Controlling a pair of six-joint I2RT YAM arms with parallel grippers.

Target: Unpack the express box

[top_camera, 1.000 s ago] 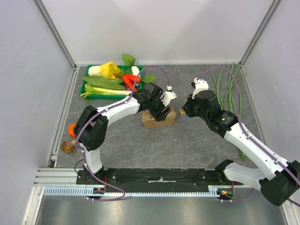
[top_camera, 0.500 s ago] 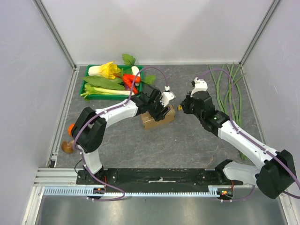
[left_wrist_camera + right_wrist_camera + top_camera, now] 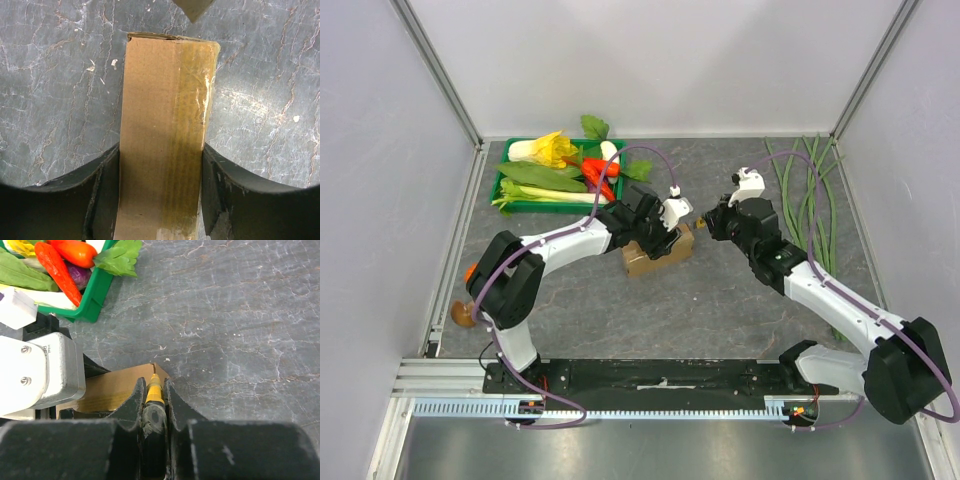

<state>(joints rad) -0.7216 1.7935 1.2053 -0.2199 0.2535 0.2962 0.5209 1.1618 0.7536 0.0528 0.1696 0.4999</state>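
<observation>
The express box (image 3: 652, 260) is a small brown cardboard box with tape along its top, lying mid-table. My left gripper (image 3: 665, 240) is shut on it, one finger on each long side, as the left wrist view shows: the box (image 3: 167, 125) sits between the black fingers (image 3: 102, 192). My right gripper (image 3: 704, 229) is shut on a yellow and black cutter tool (image 3: 154, 389). The tool's tip is just short of the box's right end (image 3: 120, 385).
A green tray (image 3: 510, 205) of vegetables stands at the back left and also shows in the right wrist view (image 3: 97, 302). Long green beans (image 3: 810, 190) lie at the right. An orange vegetable and a mushroom (image 3: 468, 300) lie at the left edge.
My right gripper has moved slightly toward the back and down with the tool, near the box's right end. My left gripper has stayed on the box, shifting only slightly.
</observation>
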